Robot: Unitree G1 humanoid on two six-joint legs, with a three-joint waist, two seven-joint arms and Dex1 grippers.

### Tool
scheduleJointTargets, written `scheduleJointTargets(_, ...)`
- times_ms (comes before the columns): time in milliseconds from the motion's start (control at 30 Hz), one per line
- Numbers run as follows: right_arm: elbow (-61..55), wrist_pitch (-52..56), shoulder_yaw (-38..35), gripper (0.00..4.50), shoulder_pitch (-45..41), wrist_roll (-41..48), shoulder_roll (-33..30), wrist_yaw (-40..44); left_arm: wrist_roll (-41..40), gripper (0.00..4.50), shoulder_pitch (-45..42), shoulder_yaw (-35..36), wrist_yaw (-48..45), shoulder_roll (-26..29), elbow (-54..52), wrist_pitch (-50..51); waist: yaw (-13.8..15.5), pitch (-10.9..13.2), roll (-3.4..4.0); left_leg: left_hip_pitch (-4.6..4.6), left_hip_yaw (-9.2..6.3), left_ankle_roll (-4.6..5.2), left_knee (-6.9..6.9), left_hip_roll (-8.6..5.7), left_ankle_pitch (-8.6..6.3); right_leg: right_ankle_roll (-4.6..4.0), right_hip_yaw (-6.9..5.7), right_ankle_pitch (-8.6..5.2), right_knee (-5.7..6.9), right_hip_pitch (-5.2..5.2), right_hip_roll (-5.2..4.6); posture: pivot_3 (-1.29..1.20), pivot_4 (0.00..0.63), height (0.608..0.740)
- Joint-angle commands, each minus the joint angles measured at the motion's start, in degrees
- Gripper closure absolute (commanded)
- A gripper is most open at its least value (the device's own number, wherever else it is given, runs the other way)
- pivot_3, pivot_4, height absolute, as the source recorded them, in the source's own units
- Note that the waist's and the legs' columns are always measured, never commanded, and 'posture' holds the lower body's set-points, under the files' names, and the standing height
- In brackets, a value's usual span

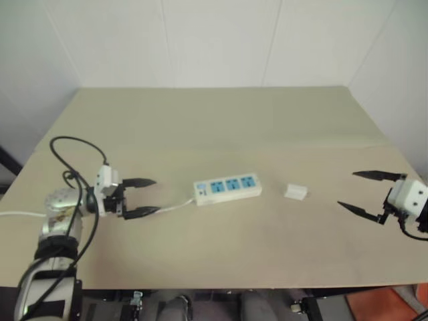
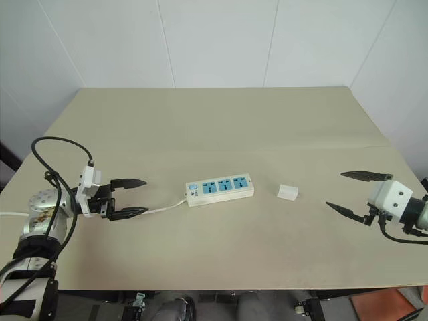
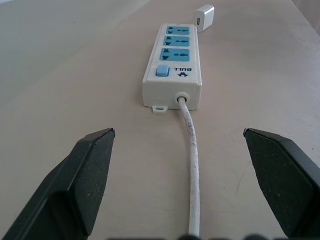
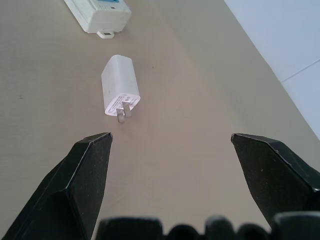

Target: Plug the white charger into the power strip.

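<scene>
- fingers [image 1: 137, 182] of the left gripper [image 1: 139, 198] are spread, empty, just beyond the cord [image 1: 175, 206] end of the power strip [image 1: 227, 188].
- fingers [image 1: 374, 176] of the right gripper [image 1: 361, 194] are spread, empty, well apart from the strip's far end.
- white charger [image 1: 295, 192] lies flat on the desk [image 1: 221, 120] near that far end, between strip and right gripper, prongs toward the right gripper.

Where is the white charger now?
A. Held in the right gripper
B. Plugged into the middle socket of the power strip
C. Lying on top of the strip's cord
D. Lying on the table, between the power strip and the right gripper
D: the white charger lies on the table, apart from the power strip, and the right gripper is open and short of it.
</scene>
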Motion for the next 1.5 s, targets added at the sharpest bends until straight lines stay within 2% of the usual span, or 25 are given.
scheduleJointTargets(33,1.76,-0.97,-1.19,0.0,-0.15,0.13,-1.23,-0.02,-0.7,0.02,-1.21,0.29,-0.22,0.2,-1.43,-0.26,0.0,0.0,0.0,0.0,0.0,0.0,0.0,0.0,0.0,0.0,0.0,0.0,0.0,0.0,0.0,0.0,0.15,0.74)
scheduleJointTargets(400,1.76,-0.1,-1.98,0.0,-0.41,0.5,-1.25,1.41,-0.92,0.02,-2.11,0.58,0.46,-1.21,-0.54,-0.7,0.06,0.0,0.0,0.0,0.0,0.0,0.0,0.0,0.0,0.0,0.0,0.0,0.0,0.0,0.0,0.0,0.15,0.74)
scheduleJointTargets(533,1.76,0.38,-1.86,0.0,-1.04,0.47,-0.94,1.56,1.1,0.02,-7.57,-1.6,-2.0,-3.07,6.02,-2.02,0.22,0.0,-0.01,-0.01,0.0,0.0,0.02,-0.01,0.0,0.01,-0.01,0.01,0.01,0.01,0.0,0.0,0.15,0.74)
scheduleJointTargets(767,1.76,-0.85,-1.92,0.0,-2.25,-0.65,-0.23,0.63,4.51,0.02,-19.25,-5.08,-2.34,-9.47,22.76,-7.24,0.03,0.0,-0.04,-0.05,0.01,0.02,0.05,-0.07,0.0,0.08,-0.01,0.03,-0.07,0.06,-0.03,0.0,0.15,0.74)
scheduleJointTargets(967,1.76,-1.71,-3.37,0.0,-2.26,-1.51,0.05,-0.97,8.26,0.02,-24.48,-4.93,-1.81,-14.89,30.82,-10.11,-0.23,0.02,-0.06,-0.11,0.03,0.05,0.04,-0.09,-0.02,0.12,0.0,0.0,-0.12,0.01,-0.04,0.0,0.15,0.74)
scheduleJointTargets(1233,1.76,-8.02,-4.39,0.0,2.29,-6.81,-0.93,-11.17,12.36,0.02,-26.26,-4.94,1.49,-18.07,34.01,-12.08,-0.13,0.03,-0.09,-0.15,0.04,0.06,0.04,-0.15,-0.03,0.17,0.0,-0.02,-0.13,-0.01,-0.11,0.0,0.15,0.74)
scheduleJointTargets(1333,1.76,-11.3,-3.38,0.0,3.78,-12.3,-1.98,-17.59,13.6,0.02,-26.17,-4.75,2.45,-18.51,34.66,-12.59,-0.17,0.03,-0.09,-0.15,0.04,0.06,0.04,-0.19,-0.03,0.18,0.01,-0.02,-0.12,-0.02,-0.13,0.0,0.15,0.74)
scheduleJointTargets(1500,1.76,-11.68,-5.01,0.0,4.7,-21.89,-3.52,-21.74,15.36,0.02,-25.92,-4.72,4.17,-19.29,35.39,-13.56,-0.09,0.03,-0.09,-0.15,0.04,0.06,0.05,-0.21,-0.02,0.19,0.02,-0.03,-0.09,-0.03,-0.14,0.0,0.15,0.74)
